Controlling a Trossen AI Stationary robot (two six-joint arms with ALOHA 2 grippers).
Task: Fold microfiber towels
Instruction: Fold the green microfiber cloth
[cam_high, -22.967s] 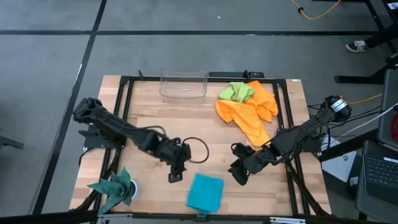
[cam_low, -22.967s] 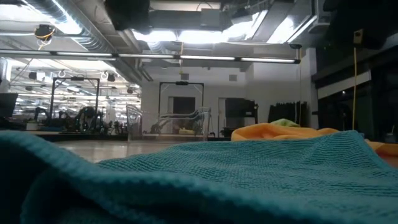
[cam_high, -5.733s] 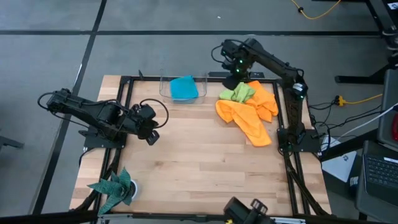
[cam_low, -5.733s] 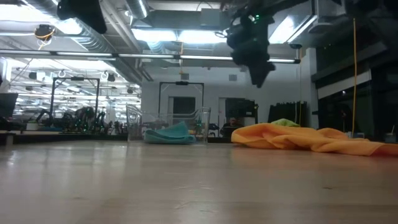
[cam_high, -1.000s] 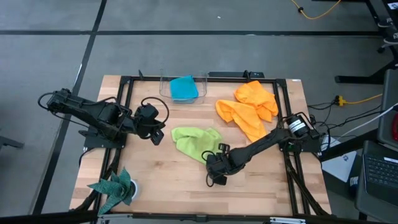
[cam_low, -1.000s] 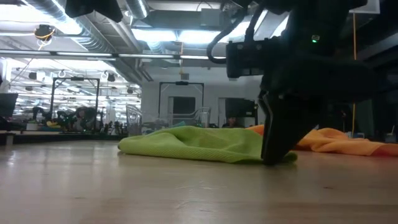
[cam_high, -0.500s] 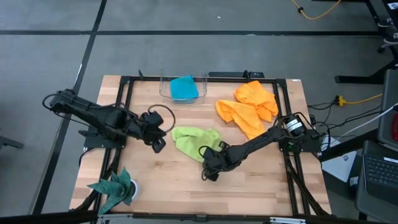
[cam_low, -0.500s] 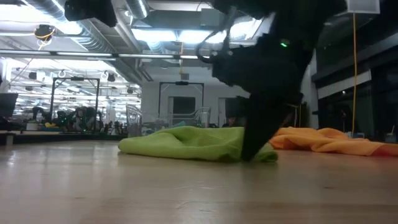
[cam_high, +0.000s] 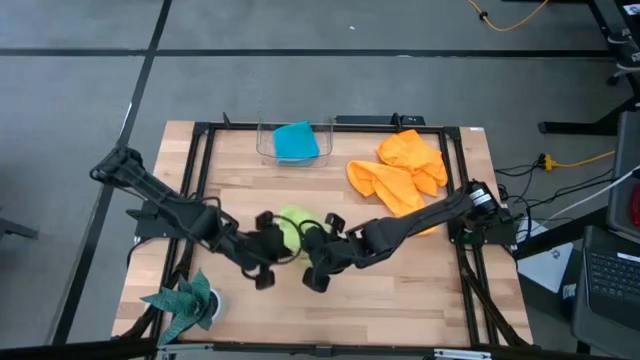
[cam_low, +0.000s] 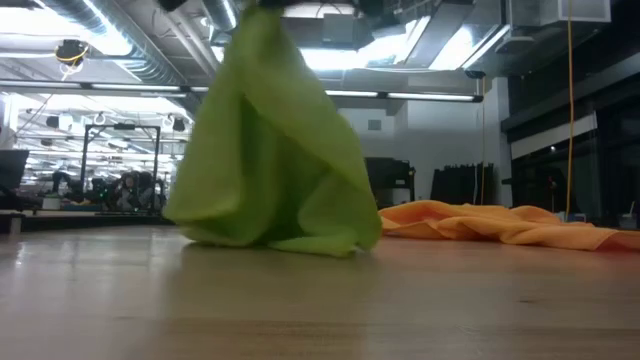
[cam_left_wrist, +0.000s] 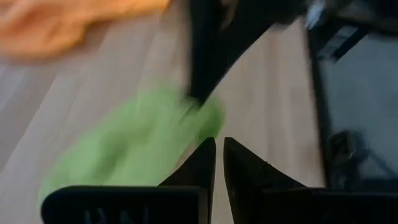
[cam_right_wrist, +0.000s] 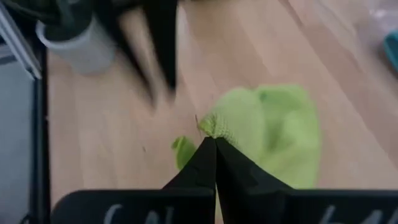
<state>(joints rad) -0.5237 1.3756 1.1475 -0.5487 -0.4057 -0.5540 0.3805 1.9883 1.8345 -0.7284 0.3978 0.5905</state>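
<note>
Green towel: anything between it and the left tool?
Nothing visible. The lime-green towel hangs pinched in the shut right tool; the left tool sits right beside it with only bare table between.

Wooden table (cam_high: 410, 290) held orange towels (cam_high: 405, 175), clear bin (cam_high: 262, 146) with blue towel (cam_high: 295, 141), lime-green towel's (cam_low: 265, 150) lower edge, teal spiky plant (cam_high: 180, 305).
</note>
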